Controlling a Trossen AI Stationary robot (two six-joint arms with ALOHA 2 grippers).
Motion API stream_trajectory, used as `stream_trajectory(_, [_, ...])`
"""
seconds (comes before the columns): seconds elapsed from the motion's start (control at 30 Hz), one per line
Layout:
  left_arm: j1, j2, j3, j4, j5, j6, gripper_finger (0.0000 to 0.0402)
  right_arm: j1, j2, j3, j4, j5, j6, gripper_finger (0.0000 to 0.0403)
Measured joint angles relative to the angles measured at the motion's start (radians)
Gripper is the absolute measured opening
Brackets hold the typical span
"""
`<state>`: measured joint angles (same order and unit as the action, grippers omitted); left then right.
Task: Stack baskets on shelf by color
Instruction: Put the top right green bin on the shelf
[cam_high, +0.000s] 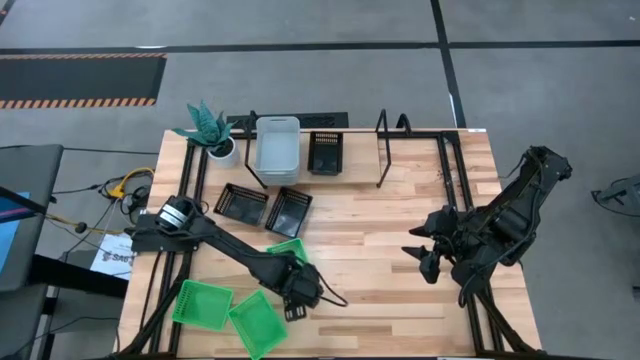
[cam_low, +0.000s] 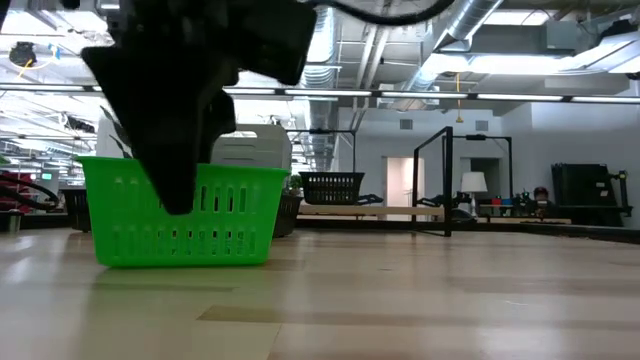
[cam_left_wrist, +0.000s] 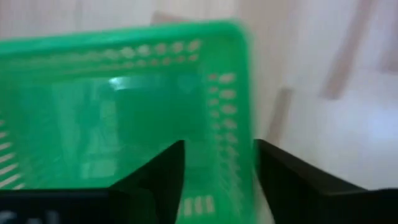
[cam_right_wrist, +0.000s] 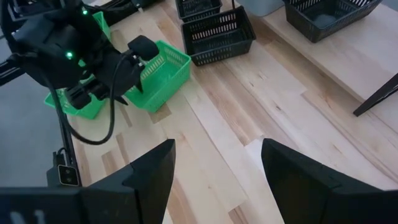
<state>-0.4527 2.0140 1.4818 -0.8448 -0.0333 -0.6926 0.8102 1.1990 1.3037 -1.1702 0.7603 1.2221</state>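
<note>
My left gripper (cam_high: 298, 287) is open at a green basket (cam_high: 290, 250) that stands on the table just left of its middle. In the left wrist view, one finger (cam_left_wrist: 165, 177) is inside the basket's end wall (cam_left_wrist: 233, 155) and the other (cam_left_wrist: 283, 180) outside it. Two more green baskets (cam_high: 202, 303) (cam_high: 257, 322) lie to its left. Two black baskets (cam_high: 241, 203) (cam_high: 288, 211) sit mid-table. On the shelf (cam_high: 360, 170) stand the stacked grey-white baskets (cam_high: 277, 145) and a black basket (cam_high: 326, 152). My right gripper (cam_high: 425, 255) waits open over the table's right half.
A white plant pot (cam_high: 222, 148) stands at the shelf's left end. Black upright loops (cam_high: 385, 150) rise from the shelf frame. Bare wood lies between the two arms (cam_high: 370, 270). A black frame (cam_high: 450, 190) runs along the table's right side.
</note>
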Motion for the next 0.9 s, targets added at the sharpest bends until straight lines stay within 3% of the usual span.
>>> stream_trajectory(0.2, [0.015,0.0,0.031,0.032,0.058,0.04,0.0017,0.024,0.0,0.0,0.001,-0.003,0.033,0.0264])
stream_trajectory(0.33, [0.037,0.0,0.105,0.028,0.084,0.093,0.0009,0.046,0.0,0.0,0.0,-0.003,0.072,0.0264])
stream_trajectory(0.5, [0.081,0.0,0.287,-0.002,0.094,0.237,0.0002,0.065,0.0,0.0,-0.002,-0.002,0.096,0.0264])
stream_trajectory(0.77, [0.203,-0.002,0.58,-0.081,-0.204,0.606,0.0,0.068,0.0,0.0,-0.004,-0.003,0.098,0.0264])
stream_trajectory(0.9, [0.341,-0.002,0.61,-0.077,-0.234,0.766,0.0,0.068,0.0,0.0,-0.004,-0.003,0.097,0.0264])
